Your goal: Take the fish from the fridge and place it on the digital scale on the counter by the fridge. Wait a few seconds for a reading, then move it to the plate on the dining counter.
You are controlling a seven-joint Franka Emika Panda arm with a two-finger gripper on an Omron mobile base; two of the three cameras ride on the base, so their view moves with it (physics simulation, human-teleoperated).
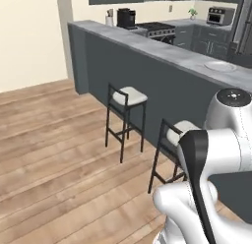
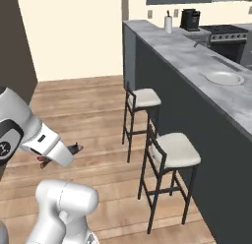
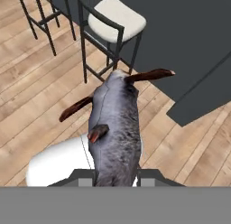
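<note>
My gripper (image 3: 115,175) is shut on the fish (image 3: 115,128), a grey fish with reddish-brown fins that points away from the hand over the wooden floor. In the right base view a dark tip of the fish (image 2: 75,149) pokes out past the arm's wrist at the lower left. The round pale plate (image 1: 220,66) (image 2: 224,77) lies on the dining counter (image 1: 147,46) (image 2: 182,56), well above and beyond the hand. The fridge (image 1: 244,26) is a dark strip at the far top right, next to the counter (image 1: 206,26) with panelled cabinets. The digital scale is out of view.
Two cushioned stools (image 1: 129,96) (image 1: 179,132) stand against the bar's dark front; one stool (image 3: 116,19) is just ahead of the hand. A toaster oven (image 1: 220,15), a stove (image 1: 157,27) and a coffee machine (image 1: 126,17) line the back. Open wooden floor (image 1: 54,154) lies left.
</note>
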